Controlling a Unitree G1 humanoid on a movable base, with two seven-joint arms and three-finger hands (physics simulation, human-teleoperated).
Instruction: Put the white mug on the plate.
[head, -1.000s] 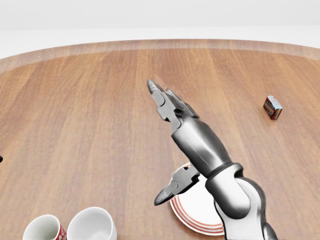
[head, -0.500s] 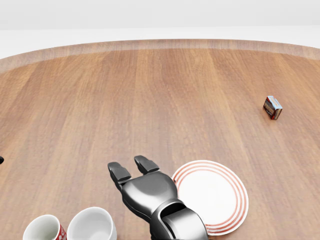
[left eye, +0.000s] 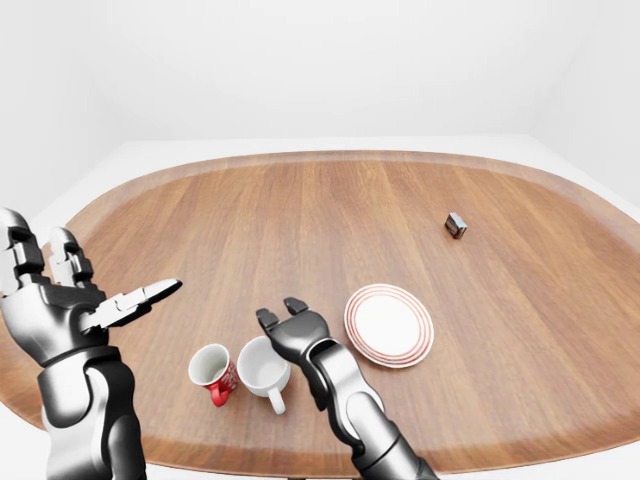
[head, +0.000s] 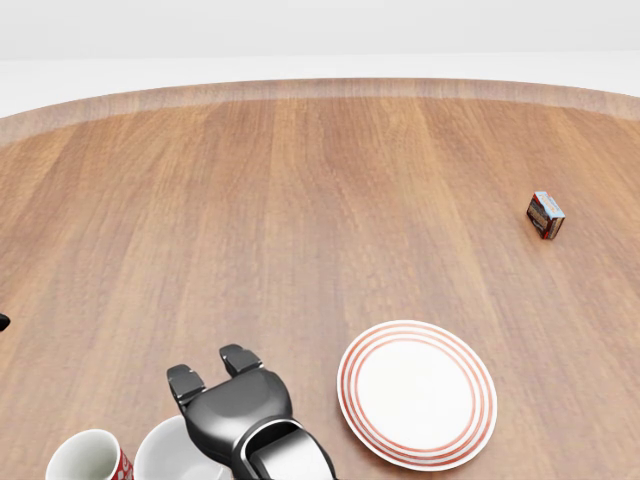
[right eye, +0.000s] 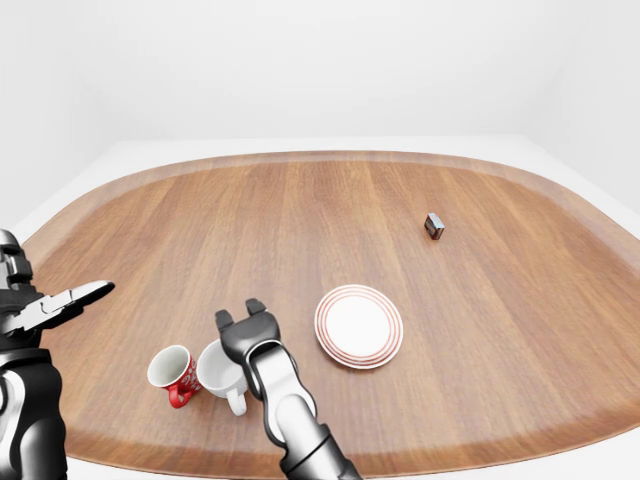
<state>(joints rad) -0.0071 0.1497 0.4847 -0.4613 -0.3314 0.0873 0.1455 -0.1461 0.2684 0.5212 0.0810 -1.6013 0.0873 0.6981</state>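
Mug (left eye: 262, 367) stands low on the surface (left eye: 330, 210), beside a red cup (left eye: 212, 372); right hand (left eye: 290, 330), fingers spread, hovers at its rim. Reach step: closing follows, then transfer rightward to plate (left eye: 389, 325). Left hand (left eye: 60, 300) open, raised aside.

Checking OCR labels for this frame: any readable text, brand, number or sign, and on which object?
None readable.
Small box: red and blue printed faces, too small and blurred to read.
Red mug: red and white pattern, no legible words.
White mug: plain.
Plate: red rings only, no text.
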